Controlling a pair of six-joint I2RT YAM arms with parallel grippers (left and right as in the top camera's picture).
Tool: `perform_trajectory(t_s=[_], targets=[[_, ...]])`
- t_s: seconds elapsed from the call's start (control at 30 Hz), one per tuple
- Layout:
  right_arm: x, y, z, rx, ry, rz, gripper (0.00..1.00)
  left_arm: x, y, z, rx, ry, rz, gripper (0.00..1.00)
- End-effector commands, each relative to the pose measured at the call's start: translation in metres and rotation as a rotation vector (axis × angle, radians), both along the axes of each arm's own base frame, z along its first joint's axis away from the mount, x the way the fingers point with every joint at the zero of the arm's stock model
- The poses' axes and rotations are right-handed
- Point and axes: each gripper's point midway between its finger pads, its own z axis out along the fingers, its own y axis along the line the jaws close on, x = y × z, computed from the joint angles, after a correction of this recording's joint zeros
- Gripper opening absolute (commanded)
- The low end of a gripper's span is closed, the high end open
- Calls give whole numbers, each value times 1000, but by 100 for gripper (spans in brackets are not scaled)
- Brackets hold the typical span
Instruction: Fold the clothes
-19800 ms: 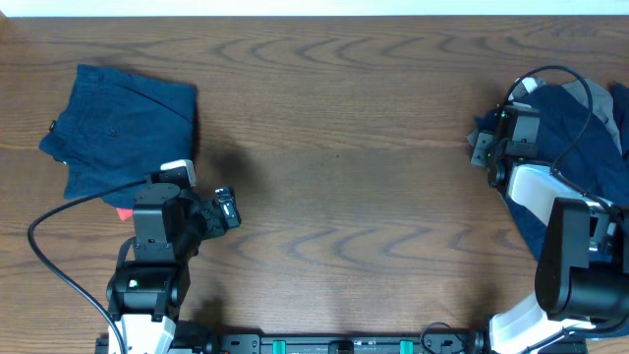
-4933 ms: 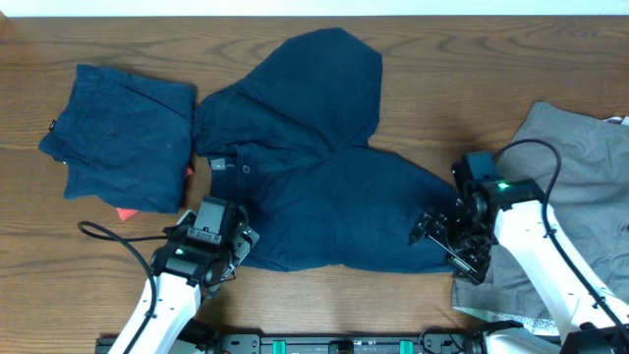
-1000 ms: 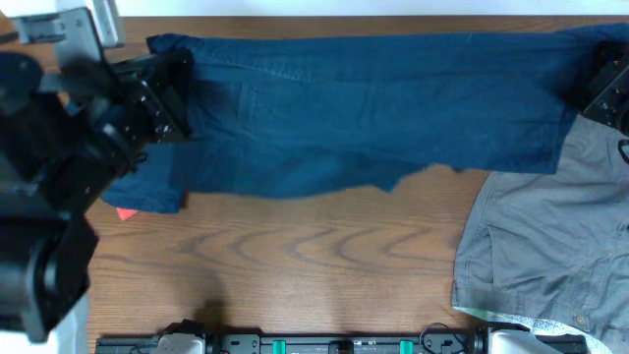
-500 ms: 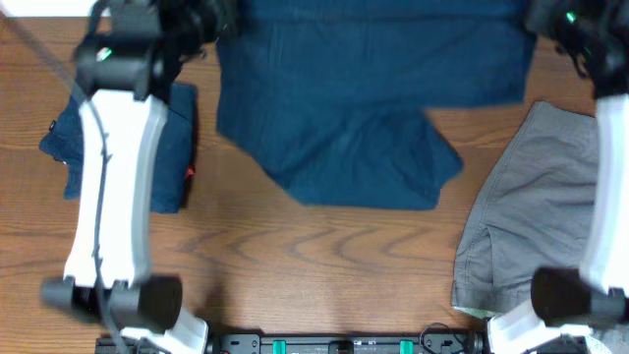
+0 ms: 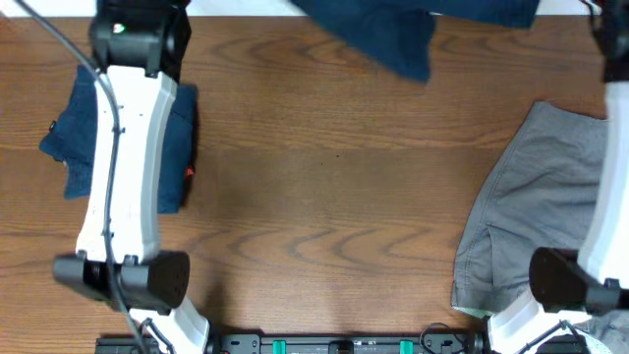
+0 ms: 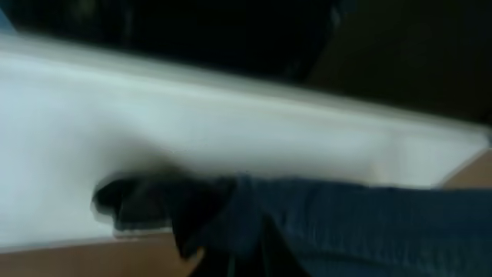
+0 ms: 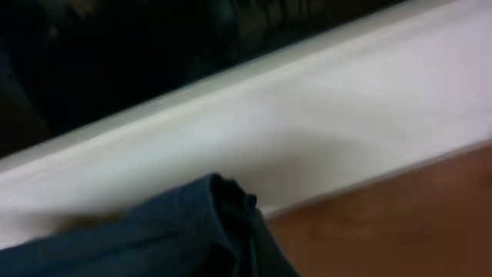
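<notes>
A navy garment (image 5: 393, 34) hangs at the table's far edge, mostly past the top of the overhead view. Both arms reach to that edge and their grippers are out of the overhead view. In the left wrist view my left gripper (image 6: 246, 258) is shut on bunched navy cloth (image 6: 361, 223). In the right wrist view my right gripper (image 7: 254, 246) is shut on navy cloth (image 7: 154, 231). Both wrist views are blurred. A folded navy garment (image 5: 74, 128) lies at the left, partly under the left arm (image 5: 128, 147). A light grey garment (image 5: 531, 226) lies spread at the right.
A small red tag (image 5: 189, 174) lies beside the folded navy garment. The right arm (image 5: 609, 147) runs along the right edge over the grey garment. A white wall or ledge (image 6: 231, 131) lies just past the table's far edge.
Both arms have carried the navy garment farther back. It covered the upper table half a second ago and now only its lower edge shows at the top.
</notes>
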Motion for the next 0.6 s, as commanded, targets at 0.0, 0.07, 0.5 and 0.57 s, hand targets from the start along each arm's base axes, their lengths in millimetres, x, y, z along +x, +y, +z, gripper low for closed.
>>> perform_trajectory(t_s=[0.0, 0.07, 0.5, 0.57], targets=[[-36, -75, -13, -75, 105, -294, 1, -12, 51, -25, 73, 138, 169, 6], [-49, -76, -48, -78, 261, -301, 1, -31, 52, -68, 102, 323, 163, 6], [-157, -66, -247, -49, 1183, -323, 1, -179, 59, -260, 246, 1249, 107, 6], [-169, -64, -268, -34, 1263, -339, 1, -210, 61, -285, 268, 1400, 97, 6]])
